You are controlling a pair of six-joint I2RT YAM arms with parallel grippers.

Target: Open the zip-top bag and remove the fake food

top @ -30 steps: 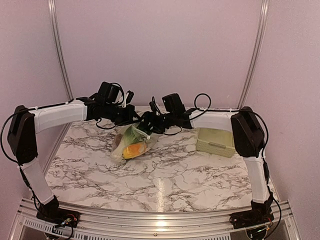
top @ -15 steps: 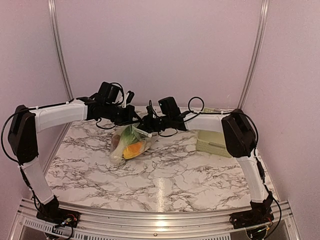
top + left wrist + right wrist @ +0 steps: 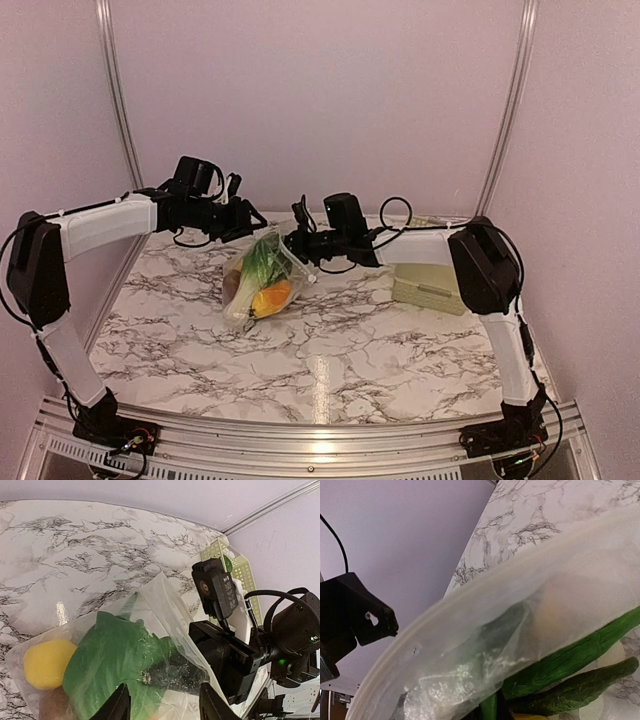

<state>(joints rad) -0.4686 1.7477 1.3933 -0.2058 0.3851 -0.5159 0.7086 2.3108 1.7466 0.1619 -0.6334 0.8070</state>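
The clear zip-top bag (image 3: pixel 258 282) sits mid-table with its top edge raised. Through it I see fake food: a green leafy piece (image 3: pixel 263 262), an orange piece (image 3: pixel 272 296), a yellow round one (image 3: pixel 46 663) and long green vegetables (image 3: pixel 580 652). My right gripper (image 3: pixel 297 243) is shut on the bag's upper edge, and one dark finger (image 3: pixel 172 672) shows through the film. My left gripper (image 3: pixel 256 216) is open just left of the bag's top, with nothing between its fingers (image 3: pixel 118 706). In the right wrist view the film covers most of the picture.
A pale green slotted basket (image 3: pixel 432 283) stands at the right, behind the right arm, and also shows in the left wrist view as the basket (image 3: pixel 239 567). The marble table (image 3: pixel 330 350) meets purple walls at the back and both sides.
The left gripper has opened, let go of the bag and drawn back up and to the left. The right gripper has shut on the bag's top edge.
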